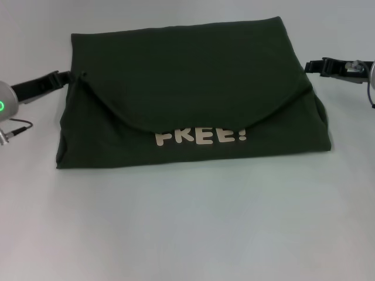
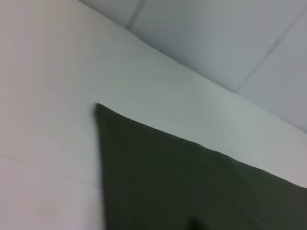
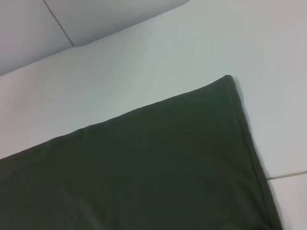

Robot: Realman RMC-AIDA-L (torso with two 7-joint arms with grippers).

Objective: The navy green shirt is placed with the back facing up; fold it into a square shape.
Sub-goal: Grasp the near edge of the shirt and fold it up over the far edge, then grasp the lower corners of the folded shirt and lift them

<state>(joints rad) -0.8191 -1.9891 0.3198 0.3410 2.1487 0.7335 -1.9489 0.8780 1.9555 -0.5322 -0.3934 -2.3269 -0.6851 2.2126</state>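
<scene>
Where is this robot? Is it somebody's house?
Probably a lab or test room, not a house: a bare white table, one folded navy green shirt on it, and robot arms at both sides.

Navy green shirt (image 1: 193, 64) — matt, soft cloth.

1. The surface (image 1: 187, 234) is plain white and flat.
2. The navy green shirt (image 1: 193, 76) lies directly on it, towards the far side, spread flat and partly folded.
3. A curved flap is folded over the shirt's top, and cream letters show below its near edge.
</scene>
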